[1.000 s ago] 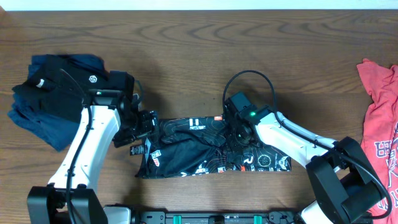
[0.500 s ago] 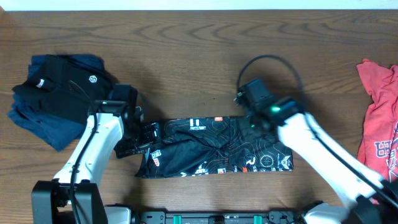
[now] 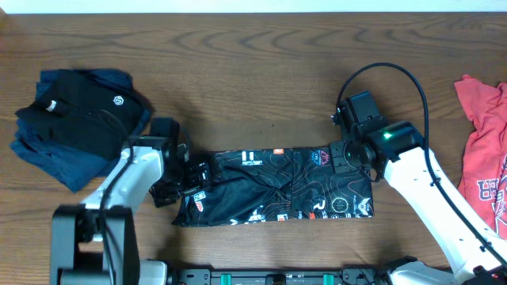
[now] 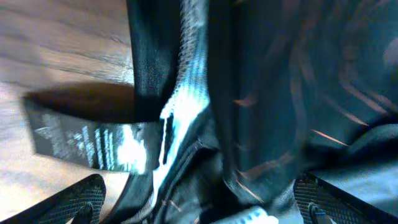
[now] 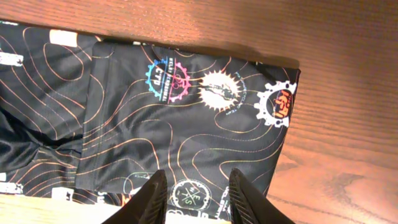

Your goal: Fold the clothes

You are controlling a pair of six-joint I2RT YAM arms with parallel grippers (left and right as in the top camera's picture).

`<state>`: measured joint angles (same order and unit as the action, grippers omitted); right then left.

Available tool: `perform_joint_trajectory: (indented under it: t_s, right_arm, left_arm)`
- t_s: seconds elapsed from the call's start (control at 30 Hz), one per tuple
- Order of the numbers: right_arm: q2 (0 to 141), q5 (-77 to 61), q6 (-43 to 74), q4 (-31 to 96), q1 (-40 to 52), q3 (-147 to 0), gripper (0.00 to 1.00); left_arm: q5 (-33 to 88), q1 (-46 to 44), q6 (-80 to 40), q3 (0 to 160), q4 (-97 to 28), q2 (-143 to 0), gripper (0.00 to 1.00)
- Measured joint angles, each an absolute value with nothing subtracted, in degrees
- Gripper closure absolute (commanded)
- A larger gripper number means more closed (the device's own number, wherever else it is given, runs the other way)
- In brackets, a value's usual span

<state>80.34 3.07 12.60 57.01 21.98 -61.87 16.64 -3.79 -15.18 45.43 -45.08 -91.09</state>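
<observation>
The clothes, a black jersey (image 3: 277,187) with orange contour lines and sponsor prints, lie folded into a long band near the table's front edge. My left gripper (image 3: 188,179) is at the band's left end. In the left wrist view its fingers (image 4: 79,200) stand wide open, with bunched jersey fabric (image 4: 261,93) and a black care label (image 4: 87,138) under the left gripper (image 4: 199,211). My right gripper (image 3: 346,153) hovers over the band's right end. In the right wrist view the right gripper (image 5: 198,200) is open and empty above the printed jersey (image 5: 186,124).
A pile of dark blue and black garments with a black polo (image 3: 75,119) on top lies at the back left. A red T-shirt (image 3: 483,150) lies at the right edge. Bare wood (image 5: 348,155) shows right of the jersey's end.
My right arm has swung from the jersey's middle out to its right end. The left gripper has opened wider and shifted slightly toward the front at the left end.
</observation>
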Motion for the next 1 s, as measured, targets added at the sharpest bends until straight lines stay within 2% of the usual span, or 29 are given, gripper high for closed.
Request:
perform_joint_trajectory:
  t_s: [0.13,0.33,0.4,0.47,0.53,0.67,0.9,1.0]
  right_arm:
    - [80.3,3.1,12.6,57.3,22.0,-61.9,0.69]
    - [80.3,4.0,13.1,57.3,22.0,-61.9,0.67]
    - [80.4,5.1,13.5,57.5,22.0,-61.9,0.65]
    - [80.3,6.2,13.9,57.7,21.8,-61.9,0.60]
    - [80.4,6.7,14.4,57.9,21.1,-61.9,0.53]
    - [80.3,7.6,14.5,58.1,19.0,-61.8,0.53]
    - [80.4,8.7,13.9,56.0,17.7,-56.4,0.88]
    - [80.4,9.5,13.8,51.9,17.6,-52.2,0.92]
  left_arm:
    - [16.9,-3.8,-15.4,46.1,-45.4,-93.1,0.07]
    - [19.6,-3.4,-15.9,47.0,-44.5,-94.7,0.54]
    - [20.9,-3.4,-15.5,46.9,-43.9,-95.1,0.78]
    - [22.0,-3.4,-15.0,46.8,-43.0,-95.5,0.94]
    - [22.9,-3.4,-14.5,46.7,-42.6,-96.0,0.94]
    - [23.4,-3.4,-13.7,47.0,-43.1,-96.2,0.94]
    - [18.5,-3.5,-13.3,54.7,-50.9,-96.8,0.94]
    - [16.6,-3.5,-13.2,59.4,-52.6,-96.8,0.94]
